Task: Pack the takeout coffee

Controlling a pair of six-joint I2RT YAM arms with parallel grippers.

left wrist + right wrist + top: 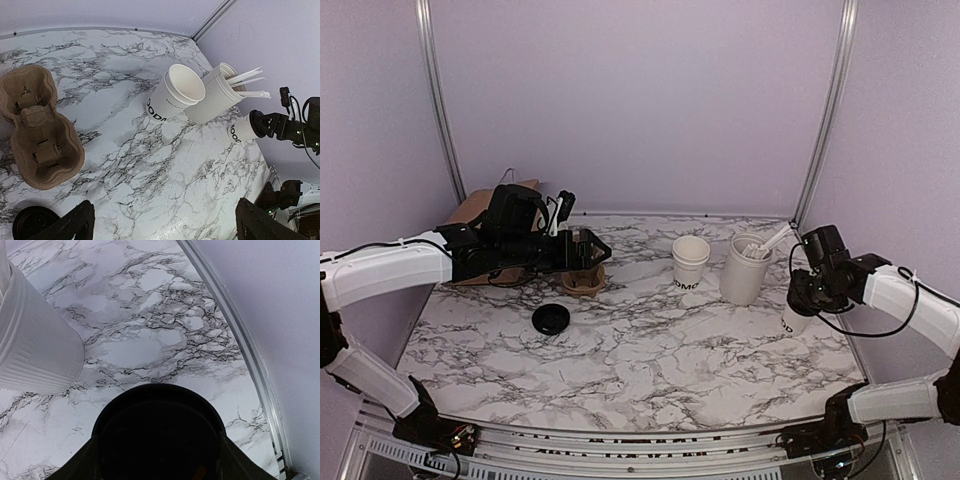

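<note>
The takeout coffee cup (793, 319), small and white with black lettering, is at the table's right side, also seen in the left wrist view (242, 130). My right gripper (807, 297) is shut on its top. In the right wrist view a round black lid (157, 432) fills the space between my right gripper's (157, 452) fingers. I cannot tell whether the cup rests on the table. A second black lid (551, 319) lies loose on the table at the left (31, 223). My left gripper (588, 250) hovers open and empty over the brown pulp cup carrier (582, 278).
A stack of nested white cups (689, 261) and a ribbed white tub with utensils (744, 268) stand at the back right. A brown paper bag (480, 212) lies behind the left arm. The cup carrier (37, 130) has two wells. A metal rail (240, 335) edges the table.
</note>
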